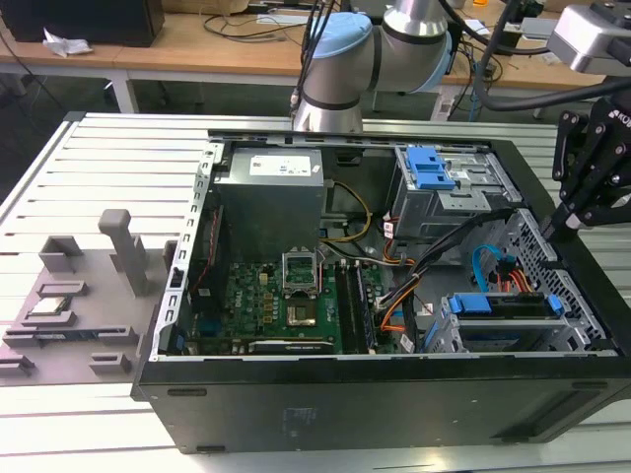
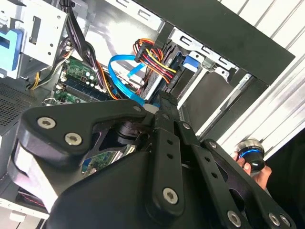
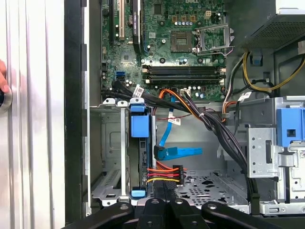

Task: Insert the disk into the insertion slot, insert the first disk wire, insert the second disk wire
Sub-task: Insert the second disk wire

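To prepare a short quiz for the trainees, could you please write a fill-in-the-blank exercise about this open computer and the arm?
1. The disk sits in the insertion slot, framed by a ___ plastic carrier.
2. The motherboard inside the case is ___ in colour.
3. The claw hangs over the end of the case at the exterior view's ___.

Missing words: blue; green; right.

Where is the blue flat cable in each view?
Exterior view: the blue flat cable loops inside the case, toward the exterior view's right.
Second wrist view: it curves beside the red-yellow wire bundle.
First wrist view: it ends beside that bundle.
Shared landmark: the green motherboard.
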Controlling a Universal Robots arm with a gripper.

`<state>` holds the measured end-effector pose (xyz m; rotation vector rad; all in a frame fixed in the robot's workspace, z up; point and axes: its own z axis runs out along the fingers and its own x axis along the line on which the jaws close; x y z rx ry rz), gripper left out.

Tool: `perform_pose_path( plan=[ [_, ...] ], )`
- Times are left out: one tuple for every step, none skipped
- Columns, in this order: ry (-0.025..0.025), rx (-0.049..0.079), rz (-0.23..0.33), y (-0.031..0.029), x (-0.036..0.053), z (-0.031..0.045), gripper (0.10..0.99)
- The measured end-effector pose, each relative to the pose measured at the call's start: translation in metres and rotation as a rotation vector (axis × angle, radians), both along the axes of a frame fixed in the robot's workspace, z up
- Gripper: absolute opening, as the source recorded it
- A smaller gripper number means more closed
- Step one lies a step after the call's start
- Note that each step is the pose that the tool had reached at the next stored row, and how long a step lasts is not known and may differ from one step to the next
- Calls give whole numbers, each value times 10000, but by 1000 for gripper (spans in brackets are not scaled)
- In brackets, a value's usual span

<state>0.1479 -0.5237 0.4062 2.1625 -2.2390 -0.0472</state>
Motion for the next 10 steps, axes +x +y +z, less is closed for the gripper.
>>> perform_pose_path(
  plan=[
    [0,1,0,1,-7,-4,106],
    [0,0,-1,3,-16,-11,106],
    [0,1,0,4,-20,-16,106],
    [0,1,0,7,-28,-22,106],
    [0,0,0,10,-52,-32,106],
    [0,1,0,12,-68,-40,106],
    [0,1,0,15,-103,-49,106],
    [1,0,0,17,-123,-53,106],
    [0,1,1,19,-145,-59,106],
    [1,2,0,20,-166,-67,106]
  ],
)
